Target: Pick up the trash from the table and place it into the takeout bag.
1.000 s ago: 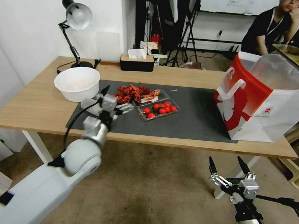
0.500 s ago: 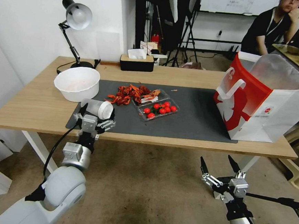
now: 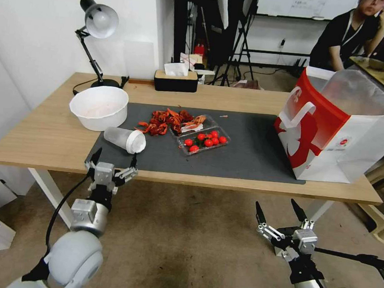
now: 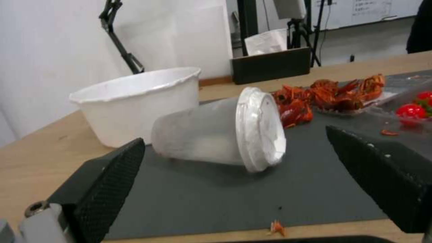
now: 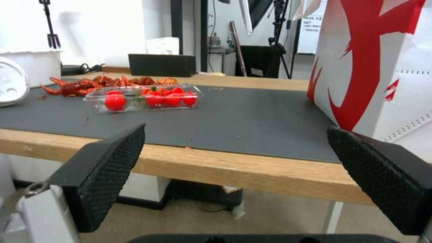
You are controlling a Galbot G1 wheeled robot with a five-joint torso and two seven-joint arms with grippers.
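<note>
A frosted lidded cup lies on its side on the dark mat, near the table's front left. My left gripper hangs open just in front of the table edge, facing the cup and apart from it. Red crayfish shells and a clear tray of cherry tomatoes sit mid-mat. The red and white takeout bag stands open at the right end. My right gripper is open and empty, in front of the table, slightly above its top.
A white bowl stands left of the cup. A desk lamp and a black tissue box are along the back edge. A person sits behind the bag, away from the table. Bare floor lies in front.
My left gripper has drawn back from over the mat and dropped to the table's front edge, uncovering the lying cup. The right gripper has shifted slightly left.
</note>
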